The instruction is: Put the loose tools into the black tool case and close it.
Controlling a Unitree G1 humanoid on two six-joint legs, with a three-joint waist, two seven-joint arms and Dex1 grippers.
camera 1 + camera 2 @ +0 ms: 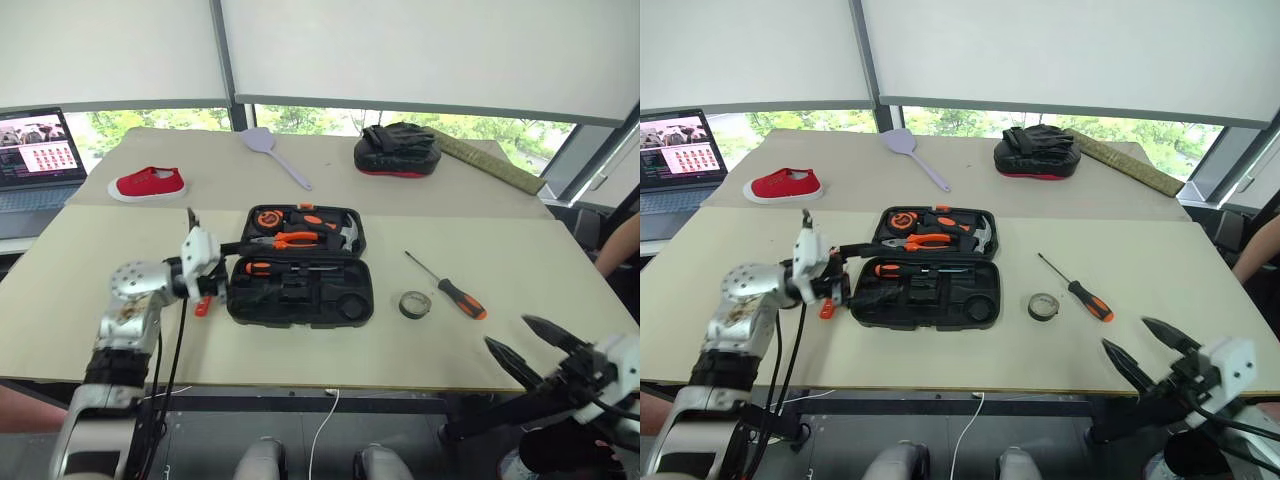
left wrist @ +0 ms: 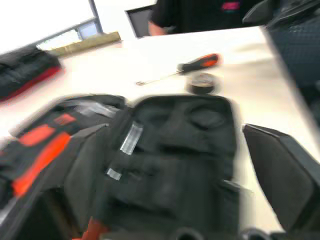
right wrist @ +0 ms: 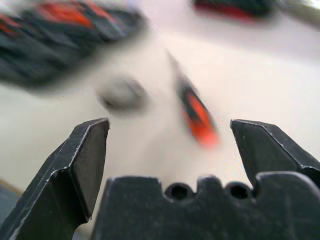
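The black tool case (image 1: pixel 300 292) lies open in the middle of the table. Orange-handled pliers and a hammer sit in its far half, and one screwdriver (image 1: pixel 275 267) in its near half. A second screwdriver (image 1: pixel 447 287) and the grey tape roll (image 1: pixel 415 304) lie loose on the table to the right of the case. A small orange cutter (image 1: pixel 203 305) lies by the case's near left corner. My left gripper (image 1: pixel 215 262) hovers at the case's left edge, open and holding nothing. My right gripper (image 1: pixel 530 345) is low at the table's near right edge, open and empty, pointing toward the loose screwdriver (image 3: pixel 197 117).
On the far table are a red shoe (image 1: pixel 147 184), a grey spatula (image 1: pixel 275 150), a black padded mitt (image 1: pixel 397 150) and a long bar (image 1: pixel 490 160). A laptop (image 1: pixel 35 150) stands at the far left. A person's arm (image 1: pixel 620 245) shows at the right edge.
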